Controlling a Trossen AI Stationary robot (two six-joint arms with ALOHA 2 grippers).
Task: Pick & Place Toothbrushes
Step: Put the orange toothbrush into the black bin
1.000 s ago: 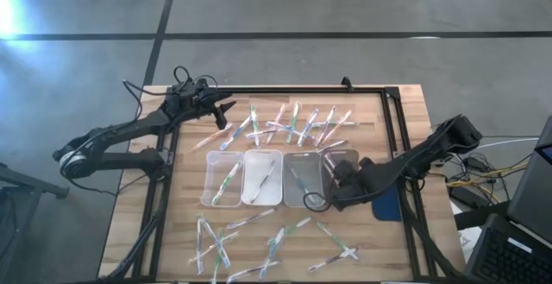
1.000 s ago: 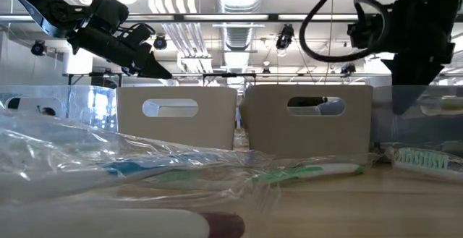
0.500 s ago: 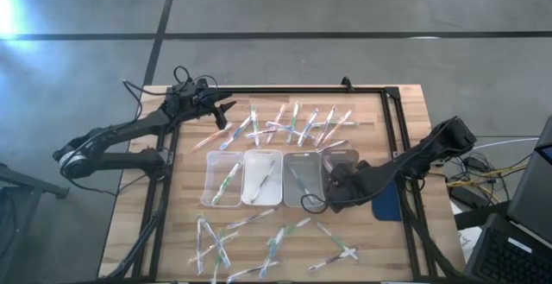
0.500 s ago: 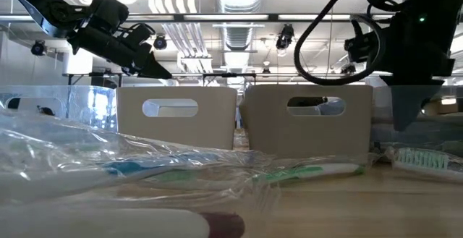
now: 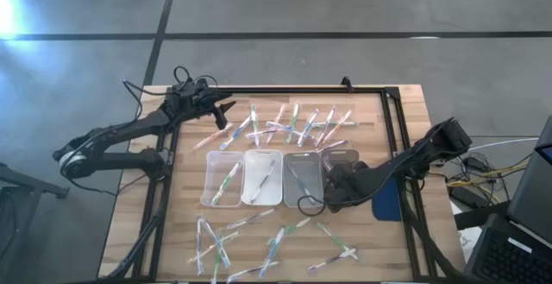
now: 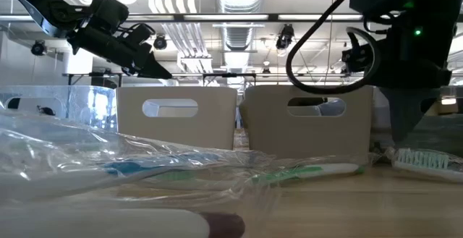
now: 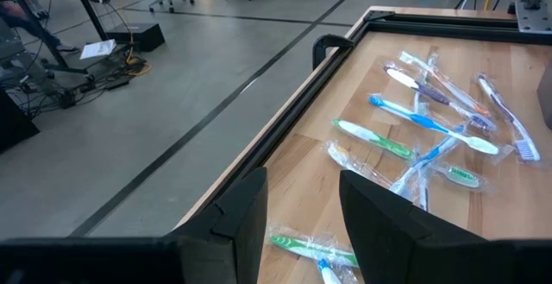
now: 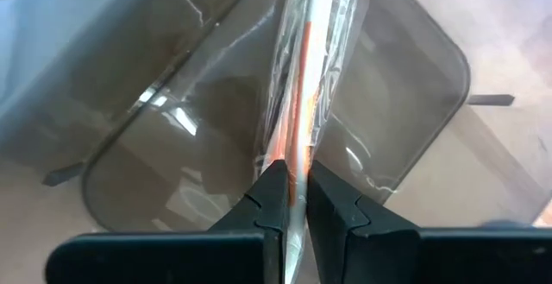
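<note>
Wrapped toothbrushes lie in a far cluster and a near cluster on the wooden table. Some lie in the clear trays standing side by side at mid-table. My right gripper hangs over the rightmost, smoky tray, shut on a wrapped toothbrush with a red-orange accent. In the low view its fingers point down. My left gripper hovers open over the table's far left corner, with nothing between its fingers. My right gripper pinches the wrapped toothbrush between its two fingertips, on the red-orange stretch of the handle. The fingers come steeply from above. The brush runs on past the fingertips across the smoky tray; whether its far end touches the tray I cannot tell.
A black frame rail runs along the table's far edge and down its sides. A blue pad lies right of the trays. In the low view two beige boxes with handle cut-outs stand across the table, and a loose toothbrush lies near the right gripper.
My right gripper has sunk toward the rightmost tray, carrying the toothbrush down with it and staying shut.
</note>
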